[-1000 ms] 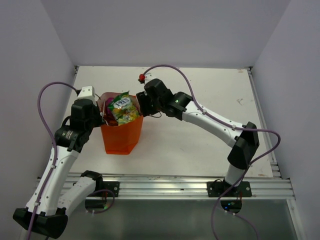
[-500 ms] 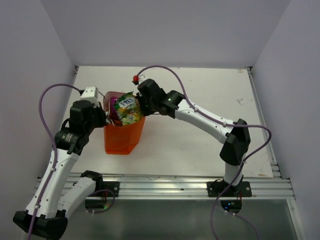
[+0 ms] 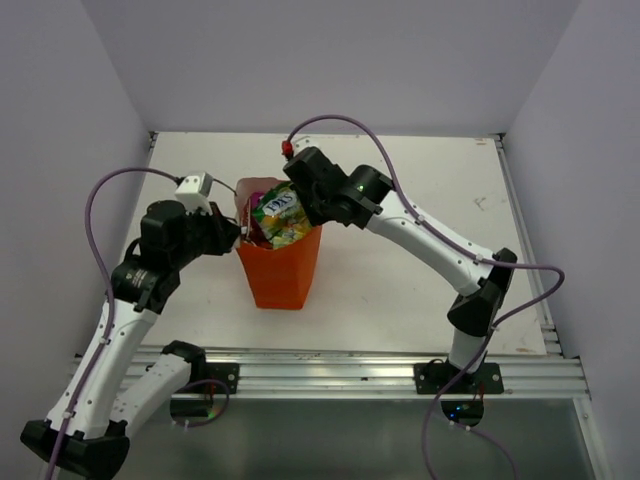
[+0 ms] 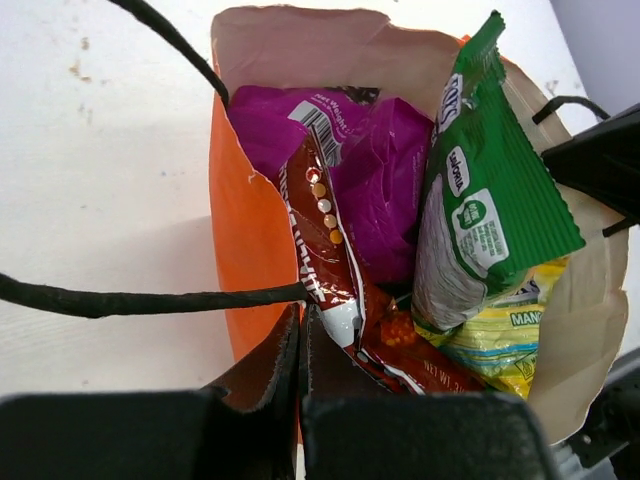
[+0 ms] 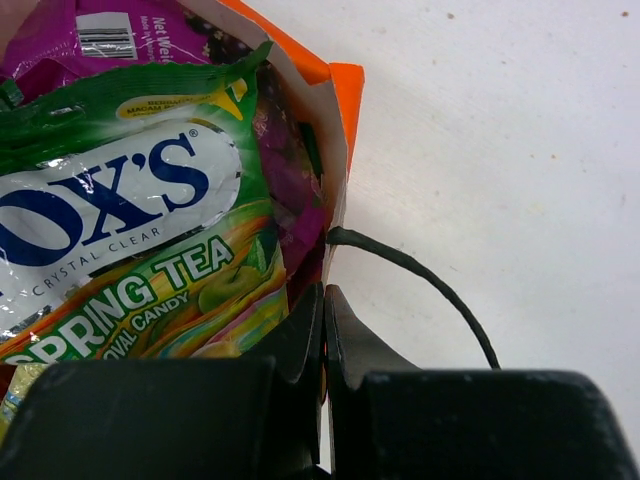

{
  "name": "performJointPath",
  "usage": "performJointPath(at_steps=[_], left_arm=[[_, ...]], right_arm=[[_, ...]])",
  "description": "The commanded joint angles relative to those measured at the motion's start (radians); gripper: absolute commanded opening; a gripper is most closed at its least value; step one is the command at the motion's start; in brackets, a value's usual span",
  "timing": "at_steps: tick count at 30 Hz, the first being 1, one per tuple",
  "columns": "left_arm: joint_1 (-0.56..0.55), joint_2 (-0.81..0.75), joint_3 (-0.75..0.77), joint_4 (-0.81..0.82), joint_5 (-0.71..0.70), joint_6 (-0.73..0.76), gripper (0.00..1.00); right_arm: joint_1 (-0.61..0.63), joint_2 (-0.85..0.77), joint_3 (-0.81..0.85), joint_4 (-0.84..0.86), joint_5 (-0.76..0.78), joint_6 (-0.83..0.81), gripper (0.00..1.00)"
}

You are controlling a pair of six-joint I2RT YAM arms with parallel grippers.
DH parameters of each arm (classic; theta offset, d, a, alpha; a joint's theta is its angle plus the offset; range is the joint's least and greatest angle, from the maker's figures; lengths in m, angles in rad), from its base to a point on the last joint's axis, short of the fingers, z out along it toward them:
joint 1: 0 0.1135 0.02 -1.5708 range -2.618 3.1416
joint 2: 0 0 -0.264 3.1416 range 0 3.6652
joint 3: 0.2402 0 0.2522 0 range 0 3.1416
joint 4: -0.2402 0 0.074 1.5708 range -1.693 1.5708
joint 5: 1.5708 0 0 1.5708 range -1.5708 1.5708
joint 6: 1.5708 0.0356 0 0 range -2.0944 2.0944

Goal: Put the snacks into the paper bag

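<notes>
The orange paper bag [image 3: 285, 275] hung upright from both grippers just above the white table [image 3: 430, 180], left of the middle, between the two wrists; its pale inside faced up and its mouth gaped open. The left arm [image 3: 150, 265] reached in from the left, its jaws pinched shut on the bag's near wall at the rim, just beside where a thin dark cord handle [image 4: 130, 300] met the paper. The right arm [image 3: 420, 235] bent over from the right; its jaws were likewise closed tight on the opposite wall of the bag, with the other cord handle [image 5: 420, 275] looping out over the table beside them. All four snacks sat inside the bag; the purple packet [image 4: 370, 150] lay against the far wall in the left wrist view; the red Doritos bag [image 4: 330, 260] stood on edge in front of it, close to the left jaws; the green-and-white packet [image 4: 490, 190], lettered FOX'S, rose tallest and poked above the rim; the yellow-green packet [image 4: 500, 340] lay low beneath it.
</notes>
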Motion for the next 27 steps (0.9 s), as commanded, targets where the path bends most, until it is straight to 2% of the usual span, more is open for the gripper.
performJointPath(at_steps=[1,8,14,20,27], left_arm=[[-0.074,0.002,0.013,0.210,0.067,-0.074,0.00],[-0.330,0.074,0.013,0.288,-0.108,-0.126,0.00],[-0.374,0.097,-0.007,0.308,-0.148,-0.123,0.00],[-0.389,0.091,-0.103,0.380,-0.105,-0.148,0.00],[-0.452,0.103,-0.149,0.415,-0.117,-0.155,0.00]], right_arm=[[0.003,-0.111,0.070,-0.037,0.099,0.001,0.00],[-0.018,-0.180,-0.023,-0.055,0.155,0.006,0.00],[-0.053,-0.254,-0.207,0.023,0.144,0.027,0.00],[-0.076,-0.308,-0.382,0.097,0.122,0.042,0.00],[-0.079,-0.292,-0.390,0.098,0.129,0.049,0.00]])
